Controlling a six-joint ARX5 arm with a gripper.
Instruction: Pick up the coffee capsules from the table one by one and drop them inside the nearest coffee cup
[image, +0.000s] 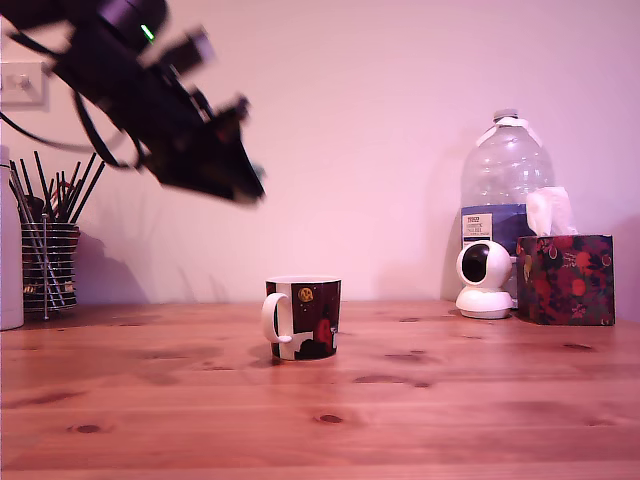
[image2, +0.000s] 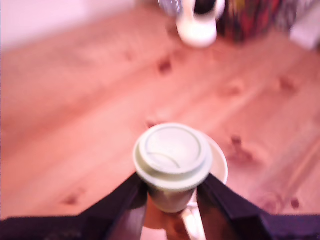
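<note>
A pale grey-green coffee capsule (image2: 172, 160) sits between my gripper's (image2: 172, 184) two dark fingers, which are shut on its tapered body, with its flat end facing the wrist camera. Just behind and below it in the wrist view shows the white rim of the coffee cup (image2: 220, 167). In the exterior view the dark mug (image: 302, 318) with its white handle stands upright mid-table (image: 320, 410). My gripper (image: 243, 188) hangs high above it, toward the exterior view's left. The capsule is hidden there by the arm. I see no other capsules on the table.
A wire pencil holder (image: 45, 265) with dark pens stands at the back on the exterior view's left. At the back right are a water bottle (image: 505, 185), a small white camera (image: 484, 280) and a floral tissue box (image: 566, 280).
</note>
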